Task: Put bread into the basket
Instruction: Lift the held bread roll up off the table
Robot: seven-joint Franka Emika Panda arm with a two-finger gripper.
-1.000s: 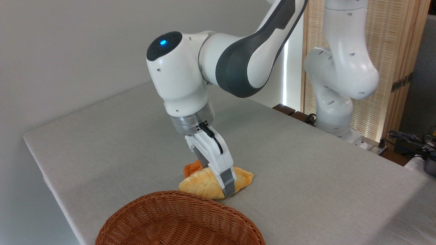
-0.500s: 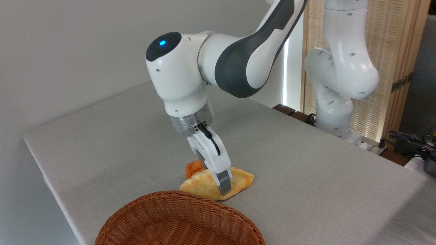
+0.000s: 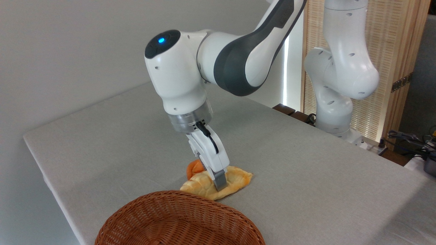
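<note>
The bread (image 3: pixel 235 179), a pale golden loaf with ridged scoring, lies on the grey table just behind the basket's far rim. My gripper (image 3: pixel 216 179) comes down on its middle. The near finger (image 3: pixel 220 180) presses against the loaf's front side, while the far finger is hidden behind the loaf. The jaws look shut on the bread, which still touches the cloth. The basket (image 3: pixel 170 221), round reddish-brown wicker, sits at the bottom edge of the view, partly cut off.
A small orange-brown tip of the loaf (image 3: pixel 193 167) sits right behind the loaf's left end, touching the gripper's far side. The table (image 3: pixel 102 143) ends at a left edge close to the basket. The arm's white base (image 3: pixel 335 112) stands at the back right.
The fingers have closed from wide open onto the loaf. The loaf looks flatter and has barely shifted on the table.
</note>
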